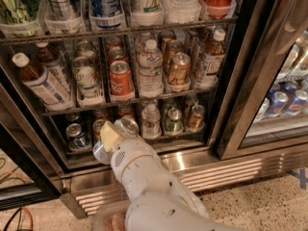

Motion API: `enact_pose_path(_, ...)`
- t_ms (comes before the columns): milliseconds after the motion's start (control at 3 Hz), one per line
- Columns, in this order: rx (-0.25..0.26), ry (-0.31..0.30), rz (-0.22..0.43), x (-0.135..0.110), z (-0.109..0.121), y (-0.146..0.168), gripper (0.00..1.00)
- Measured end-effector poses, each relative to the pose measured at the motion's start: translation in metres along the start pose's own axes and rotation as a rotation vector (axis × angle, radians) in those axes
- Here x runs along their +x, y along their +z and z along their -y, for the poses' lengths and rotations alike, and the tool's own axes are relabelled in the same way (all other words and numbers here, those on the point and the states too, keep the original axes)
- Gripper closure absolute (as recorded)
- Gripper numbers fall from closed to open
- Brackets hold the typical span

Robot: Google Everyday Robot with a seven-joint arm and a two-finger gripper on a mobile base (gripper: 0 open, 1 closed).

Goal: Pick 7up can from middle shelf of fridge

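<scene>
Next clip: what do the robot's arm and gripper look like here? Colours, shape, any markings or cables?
The arm is a thick, rounded off-white shell of tube-like segments, with a few small dark dots and a patch of fine perforations near the wrist. No loose cables show. The gripper, low in front of the fridge, has a pale yellow piece and holds a can with a bluish-grey rounded end.

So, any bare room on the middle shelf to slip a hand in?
None: middle shelf is packed; 7up can sits tight between tea bottle and red-orange can. Gripper is low, before the bottom rack. Bare: steel sill to its right.
</scene>
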State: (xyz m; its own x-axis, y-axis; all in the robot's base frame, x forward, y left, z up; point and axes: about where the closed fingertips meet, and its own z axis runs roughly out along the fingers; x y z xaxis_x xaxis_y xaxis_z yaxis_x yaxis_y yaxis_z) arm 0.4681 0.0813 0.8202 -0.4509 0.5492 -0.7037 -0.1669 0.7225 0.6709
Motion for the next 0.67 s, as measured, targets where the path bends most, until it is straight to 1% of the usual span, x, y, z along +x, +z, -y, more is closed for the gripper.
enact_pose_path(333,0.059,0.065,0.009,0.0118,0.0184,-0.0255,1.0)
enact_pose_path(667,0.059,0.065,0.009,0.0118,0.0184,-0.0255,1.0)
